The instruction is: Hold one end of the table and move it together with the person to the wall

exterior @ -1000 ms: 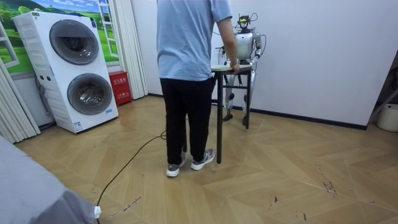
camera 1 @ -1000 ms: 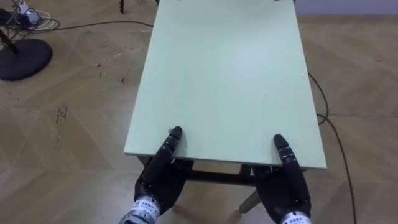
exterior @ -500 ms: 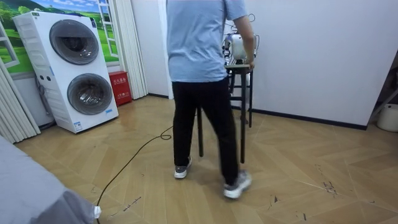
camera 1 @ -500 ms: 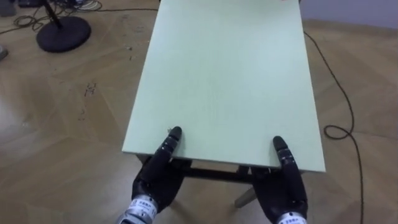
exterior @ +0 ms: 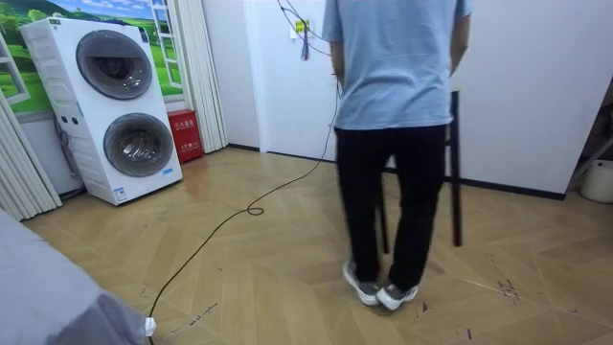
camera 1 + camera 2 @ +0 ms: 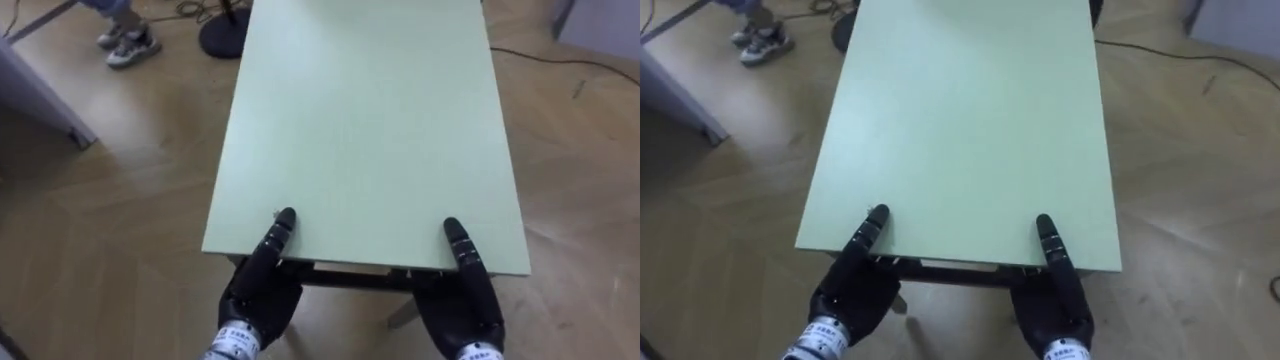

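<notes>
Reaching in from below, the left robot hand (image 6: 262,290) and the right robot hand (image 6: 466,300) meet the near edge of the pale green tabletop (image 6: 365,130), one close to each near corner. Each robot hand lays its dark tip flat on top of the edge while the rest of it goes underneath, so both are clamped on the edge. The tabletop stretches straight away from both robot hands and is bare.

Far beyond the left robot hand and off to its left, a pair of shoes (image 6: 125,42) stands on the wooden floor (image 6: 120,200), with a round black base (image 6: 222,22) just beside the tabletop's far left side. Beyond the right robot hand, a dark cable (image 6: 540,58) crosses the floor.

From the room, a person (image 5: 397,144) stands with their back to the camera, right at the table, whose dark legs (image 5: 456,172) show beside the person's own. Stacked washing machines (image 5: 120,105) stand at the room view's left.
</notes>
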`<state>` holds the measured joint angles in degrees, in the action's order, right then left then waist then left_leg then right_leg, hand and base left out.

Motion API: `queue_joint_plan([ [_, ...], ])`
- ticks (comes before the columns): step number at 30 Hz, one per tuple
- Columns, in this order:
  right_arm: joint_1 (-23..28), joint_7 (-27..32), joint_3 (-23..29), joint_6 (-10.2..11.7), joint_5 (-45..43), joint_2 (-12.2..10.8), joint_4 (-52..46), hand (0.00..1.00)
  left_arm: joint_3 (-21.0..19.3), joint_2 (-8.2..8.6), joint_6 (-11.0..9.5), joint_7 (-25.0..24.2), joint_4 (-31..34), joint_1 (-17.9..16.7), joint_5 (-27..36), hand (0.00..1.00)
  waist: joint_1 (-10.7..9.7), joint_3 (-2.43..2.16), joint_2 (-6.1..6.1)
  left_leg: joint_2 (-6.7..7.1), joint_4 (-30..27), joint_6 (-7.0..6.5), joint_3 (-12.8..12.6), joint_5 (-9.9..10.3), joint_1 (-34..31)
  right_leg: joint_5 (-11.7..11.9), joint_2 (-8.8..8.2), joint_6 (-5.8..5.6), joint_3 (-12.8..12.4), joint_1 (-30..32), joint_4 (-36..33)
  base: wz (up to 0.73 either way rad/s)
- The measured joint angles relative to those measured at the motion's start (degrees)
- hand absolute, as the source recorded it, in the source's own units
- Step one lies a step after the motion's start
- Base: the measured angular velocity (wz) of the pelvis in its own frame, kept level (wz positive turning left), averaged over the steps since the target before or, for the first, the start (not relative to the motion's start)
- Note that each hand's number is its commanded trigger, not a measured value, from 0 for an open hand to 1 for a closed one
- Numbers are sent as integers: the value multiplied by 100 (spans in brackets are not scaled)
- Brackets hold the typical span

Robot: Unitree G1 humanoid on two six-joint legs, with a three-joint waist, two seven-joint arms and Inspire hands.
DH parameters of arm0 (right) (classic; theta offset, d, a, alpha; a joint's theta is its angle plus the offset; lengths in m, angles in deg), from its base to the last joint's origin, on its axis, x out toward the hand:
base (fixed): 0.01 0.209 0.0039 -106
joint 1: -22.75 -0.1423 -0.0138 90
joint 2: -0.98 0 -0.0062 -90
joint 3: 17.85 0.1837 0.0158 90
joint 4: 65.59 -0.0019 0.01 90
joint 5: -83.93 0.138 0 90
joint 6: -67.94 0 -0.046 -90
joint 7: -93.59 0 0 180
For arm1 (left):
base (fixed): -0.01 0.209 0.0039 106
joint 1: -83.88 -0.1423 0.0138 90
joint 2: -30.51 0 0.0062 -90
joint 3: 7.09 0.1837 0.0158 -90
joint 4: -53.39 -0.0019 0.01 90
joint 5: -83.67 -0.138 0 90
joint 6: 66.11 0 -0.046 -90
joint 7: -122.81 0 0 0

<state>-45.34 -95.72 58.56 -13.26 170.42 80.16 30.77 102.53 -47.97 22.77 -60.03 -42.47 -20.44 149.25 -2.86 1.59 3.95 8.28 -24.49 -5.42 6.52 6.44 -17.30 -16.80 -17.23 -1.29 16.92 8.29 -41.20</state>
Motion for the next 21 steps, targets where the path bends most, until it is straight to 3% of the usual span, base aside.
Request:
queue_joint_plan([
  [1,-16,0,-69,-8,81,4,-1,100,19,-80,-57,-31,2,25,46,100,12,-1,49,171,-13,27,535,-15,-17,-213,565,52,-692,167,267,75],
  [2,-18,0,-137,-1,102,-18,-6,100,-2,-146,-92,-68,13,26,70,100,32,-4,52,321,-25,114,934,-79,-31,-248,1085,37,-1172,160,948,78],
  [3,-19,0,-146,10,101,-32,-15,100,-19,-149,-92,-86,2,41,66,100,-5,4,42,379,-63,168,980,-120,-79,-153,1259,-13,-1364,154,1142,117],
  [4,-6,-6,-144,110,105,-45,-16,100,-17,-75,-60,-63,-19,62,-45,100,-94,34,55,184,-237,112,387,-83,-217,-238,1105,46,-997,120,1164,107],
  [5,-2,-6,-146,122,103,-47,-13,100,-16,-66,-51,-63,-21,59,-61,100,-100,41,75,-77,-337,20,-159,8,-260,-267,1075,42,-791,107,1159,108],
  [6,29,-6,-146,122,114,-32,-12,100,-4,-82,-37,-71,-20,35,-61,100,-58,42,72,-457,-481,-79,-1014,244,-257,-333,1012,49,-457,32,1132,54],
  [7,32,-5,-150,116,114,-28,-26,100,-7,-101,-32,-70,-10,30,-53,100,62,39,74,-683,-485,-85,-1587,302,-276,-364,993,50,-278,18,1120,45],
  [8,28,-5,-150,110,110,2,-43,100,-16,-142,-32,-62,48,30,-51,100,188,76,-9,-671,-339,-58,-1625,292,-280,-373,988,49,-235,33,1138,23],
  [11,24,3,-185,119,127,-1,-118,100,-17,-184,-33,8,159,26,-42,100,374,54,-150,-535,-12,-162,-1413,71,-206,-250,1122,-2,-222,-134,1536,36],
  [14,-15,-4,-301,180,132,149,-141,100,-28,-187,-54,11,231,-68,-26,100,637,43,-185,-498,120,-160,-1346,66,-96,-167,1177,-16,-200,-395,1854,14],
  [18,-24,-45,-375,173,119,175,-141,100,-44,-300,-84,10,318,-137,17,100,645,41,-187,-370,119,-153,-1015,39,-81,-125,1200,-37,74,-633,2030,48],
  [21,-24,-44,-384,112,131,173,-132,100,-81,-292,-89,-6,324,-180,17,100,745,41,-190,-283,192,-146,-860,-45,-97,-115,1211,-32,177,-693,2076,42],
])
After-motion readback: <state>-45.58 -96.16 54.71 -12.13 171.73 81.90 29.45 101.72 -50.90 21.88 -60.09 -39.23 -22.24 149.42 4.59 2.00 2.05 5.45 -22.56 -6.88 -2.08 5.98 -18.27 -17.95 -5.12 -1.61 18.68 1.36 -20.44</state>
